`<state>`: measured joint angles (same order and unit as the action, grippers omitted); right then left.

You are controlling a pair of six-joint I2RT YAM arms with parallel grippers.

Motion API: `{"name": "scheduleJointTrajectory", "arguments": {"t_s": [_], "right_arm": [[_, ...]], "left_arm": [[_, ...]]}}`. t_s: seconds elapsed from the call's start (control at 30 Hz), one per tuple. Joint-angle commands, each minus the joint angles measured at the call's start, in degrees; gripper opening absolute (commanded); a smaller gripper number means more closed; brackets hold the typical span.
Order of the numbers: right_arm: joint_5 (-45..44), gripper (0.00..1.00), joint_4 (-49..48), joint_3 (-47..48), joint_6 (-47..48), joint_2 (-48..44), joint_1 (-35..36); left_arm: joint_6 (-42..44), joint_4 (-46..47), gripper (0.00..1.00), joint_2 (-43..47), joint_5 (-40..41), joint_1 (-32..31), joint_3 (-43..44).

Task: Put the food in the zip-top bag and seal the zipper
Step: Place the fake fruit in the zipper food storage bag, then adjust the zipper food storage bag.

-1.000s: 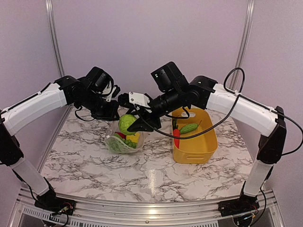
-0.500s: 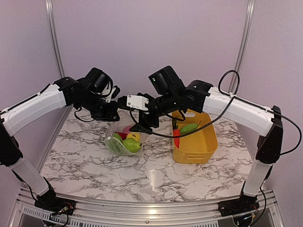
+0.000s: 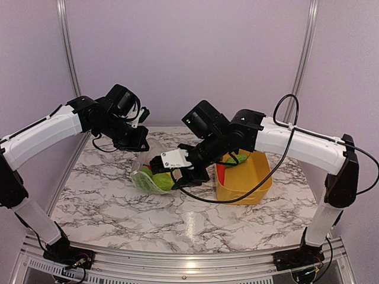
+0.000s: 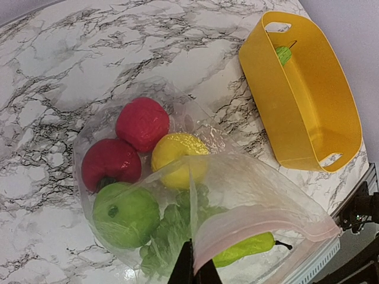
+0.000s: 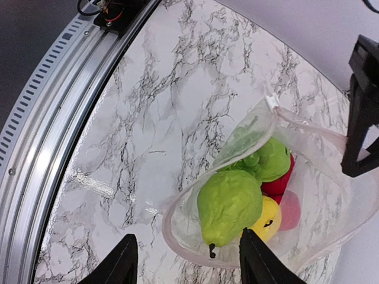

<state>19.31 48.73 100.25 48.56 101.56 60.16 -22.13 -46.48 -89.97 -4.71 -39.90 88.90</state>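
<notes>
The zip-top bag [image 4: 249, 177] lies on the marble, mouth lifted, its pinkish zipper [image 4: 266, 218] curving along the rim. Inside I see two red fruits [image 4: 142, 122], a yellow lemon [image 4: 174, 155], a green apple [image 4: 121, 214], leafy greens [image 4: 172, 234] and a green pear [image 5: 228, 204] just within the mouth. My left gripper [image 4: 192, 271] is shut on the bag's upper edge and holds it up. My right gripper [image 5: 186, 263] hovers open over the mouth, fingers either side of the pear without clamping it. In the top view the bag [image 3: 148, 180] sits under the left gripper [image 3: 137, 145] and the right gripper [image 3: 183, 173].
The yellow basket [image 3: 246, 188] stands right of the bag, holding a red carrot [image 3: 220, 173] and a green piece [image 3: 237, 158]. The left wrist view shows the basket [image 4: 308, 100] with a small green piece [image 4: 284, 54]. The table's metal front rail [image 5: 53, 112] runs close by.
The right gripper carried a green piece over the bag, opened and let it fall in, then dropped lower toward the near side of the mouth. The left gripper kept hold.
</notes>
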Motion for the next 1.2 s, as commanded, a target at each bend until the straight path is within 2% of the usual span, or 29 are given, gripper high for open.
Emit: {"name": "scheduleJointTrajectory", "arguments": {"t_s": [0.0, 0.2, 0.37, 0.47, 0.63, 0.77, 0.87, 1.07, 1.17], "right_arm": [[-6.3, 0.55, 2.3, -3.7, 3.3, -0.5, 3.7], [-13.0, 0.53, -1.2, -5.5, 2.3, 1.0, 4.8], [-13.9, 0.50, -2.8, -5.4, 2.4, 2.5, 4.9], [-14.5, 0.45, -2.4, -4.8, 3.0, 3.8, 5.4], [-16.7, 0.44, -2.0, -5.3, 4.7, 4.9, 6.8], [-21.0, 0.18, -3.4, -4.0, 4.3, 5.9, 7.2], [-22.5, 0.05, -3.6, -1.0, 4.4, 5.3, 7.2], [-19.9, 0.02, 0.8, 13.3, 3.4, 4.4, 6.8], [-21.7, 0.02, 0.2, 13.0, 3.4, 4.9, 6.3]], "left_arm": [[-0.2, 1.5, 0.00, 1.9, -0.6, 0.6, -0.4], [-0.4, 1.5, 0.00, 1.9, -0.7, 0.7, -0.6], [-0.4, 1.7, 0.00, 1.4, -1.0, 0.7, -0.7], [-0.4, 1.7, 0.00, 1.2, -1.0, 0.7, -0.6], [-0.1, 1.7, 0.00, 1.2, -1.0, 0.8, -0.7], [0.0, 1.8, 0.00, 1.1, -1.0, 0.9, -1.0], [0.3, 1.8, 0.00, 1.1, -0.8, 1.1, -1.0], [1.6, 0.1, 0.00, 1.3, -0.1, 1.7, 1.2], [2.9, -1.6, 0.00, 1.9, 1.1, 1.7, 3.0]]}}
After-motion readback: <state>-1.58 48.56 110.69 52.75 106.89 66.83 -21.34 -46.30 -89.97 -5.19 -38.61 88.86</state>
